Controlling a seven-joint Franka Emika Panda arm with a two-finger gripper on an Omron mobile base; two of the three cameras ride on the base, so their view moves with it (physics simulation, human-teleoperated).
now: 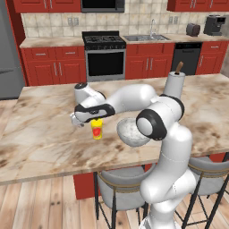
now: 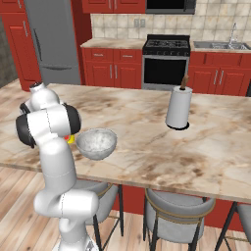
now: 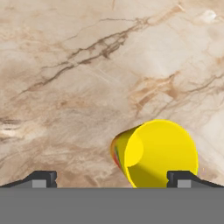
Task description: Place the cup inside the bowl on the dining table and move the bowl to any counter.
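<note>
Yellow cup (image 3: 159,153), base on the table, stands under the released gripper (image 3: 112,178), bowl (image 1: 129,132) half-hidden by arm.

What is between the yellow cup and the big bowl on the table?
Nothing: the left base view shows just bare marble between the cup and the bowl on the dining table.

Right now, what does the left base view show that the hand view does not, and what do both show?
Left base view alone: the wide grey-white speckled bowl standing beside the cup, the white paper towel roll further back, the black stove, and the cup's whole red print.
Hand view alone: the cup's yellow inside, seen from above, with the open gripper over it and one fingertip at its rim.
Both: the small yellow cup upright on the beige-brown marble dining table.
</note>
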